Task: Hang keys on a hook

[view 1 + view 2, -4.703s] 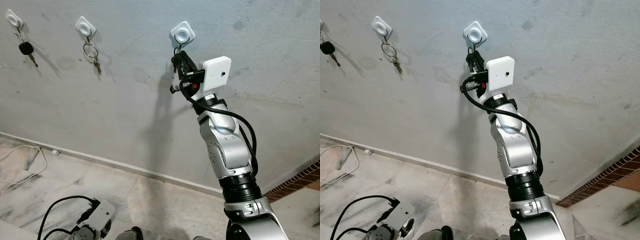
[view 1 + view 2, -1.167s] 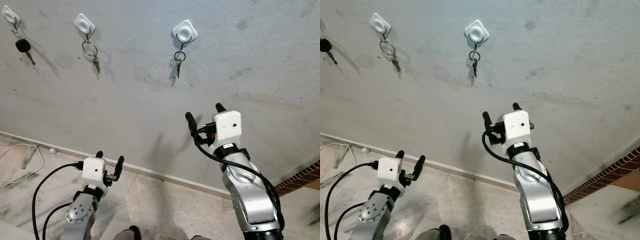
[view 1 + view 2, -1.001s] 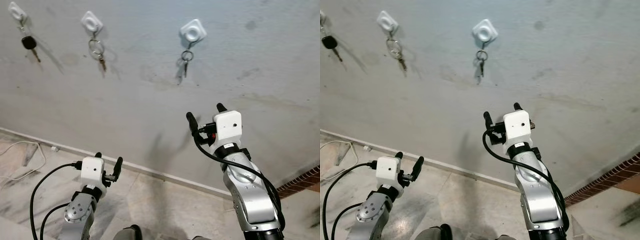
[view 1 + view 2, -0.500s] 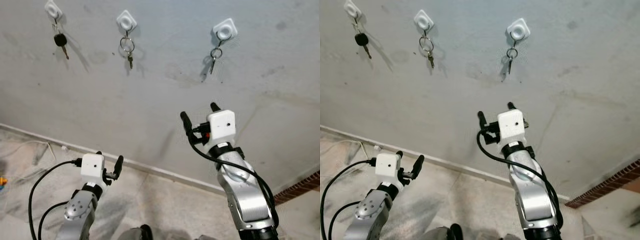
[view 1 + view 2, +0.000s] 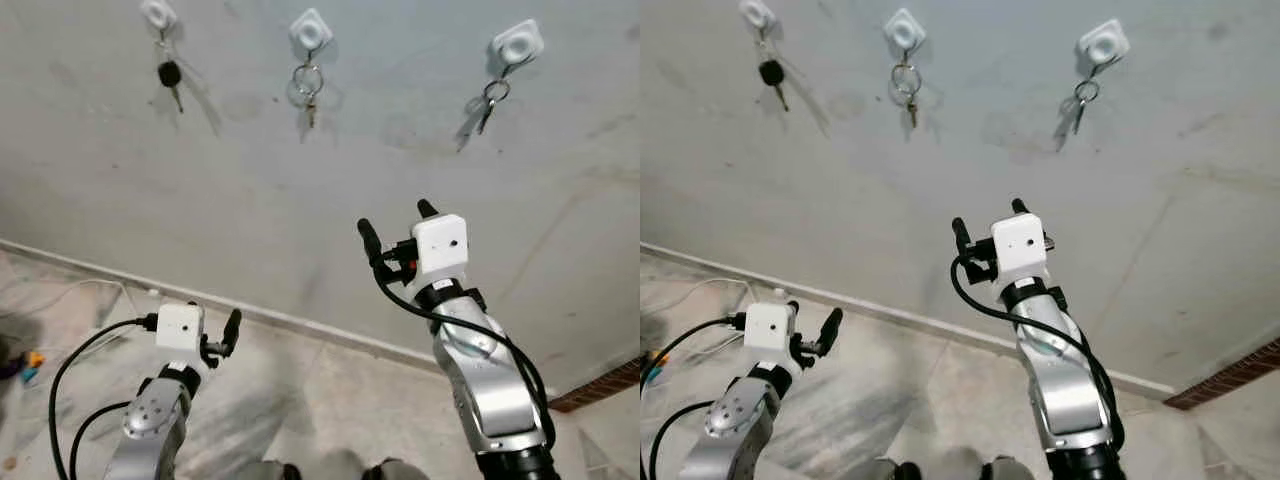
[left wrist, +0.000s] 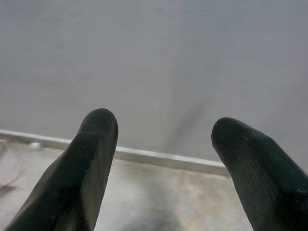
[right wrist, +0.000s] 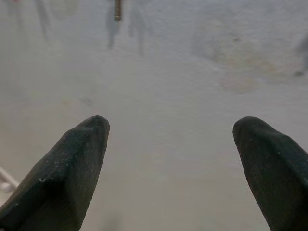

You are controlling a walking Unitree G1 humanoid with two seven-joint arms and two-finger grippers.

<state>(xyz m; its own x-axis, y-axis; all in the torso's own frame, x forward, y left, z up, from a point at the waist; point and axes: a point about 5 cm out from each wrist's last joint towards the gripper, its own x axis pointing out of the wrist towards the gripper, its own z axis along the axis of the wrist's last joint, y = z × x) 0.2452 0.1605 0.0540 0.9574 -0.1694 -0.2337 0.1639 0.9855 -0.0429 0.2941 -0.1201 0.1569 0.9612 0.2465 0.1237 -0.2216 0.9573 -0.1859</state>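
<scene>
- Nearest, low on the robot's left, the left gripper (image 5: 222, 335) is raised a little above the floor (image 5: 300, 390), its two black fingers (image 6: 91, 159) spread apart with nothing between them; past them the left wrist view has only bare wall, the skirting strip and the floor.
- Higher and further forward, the right gripper (image 5: 393, 226) is held up toward the wall (image 5: 250, 200) but well short of it, fingers (image 7: 77, 159) wide apart and empty.
- A white cable (image 5: 75, 295) lies on the floor by the skirting on the left.
- Furthest, high on the wall, are three white hooks in a row.
- The right hook (image 5: 518, 43) carries the keys (image 5: 488, 100): a ring over the peg with keys dangling below it against the wall, well apart from both grippers.
- The middle hook (image 5: 311, 29) holds a key ring (image 5: 306, 82), and the left hook (image 5: 158, 14) a black-headed key (image 5: 170, 77).
- Judged from this, the hanging looks done: the keys hang free on their hook and no gripper touches them. All that seems left is to lower the arms.
- No brand, label or writing can be read on the hooks, the keys, the wall or the white camera boxes on the wrists.
</scene>
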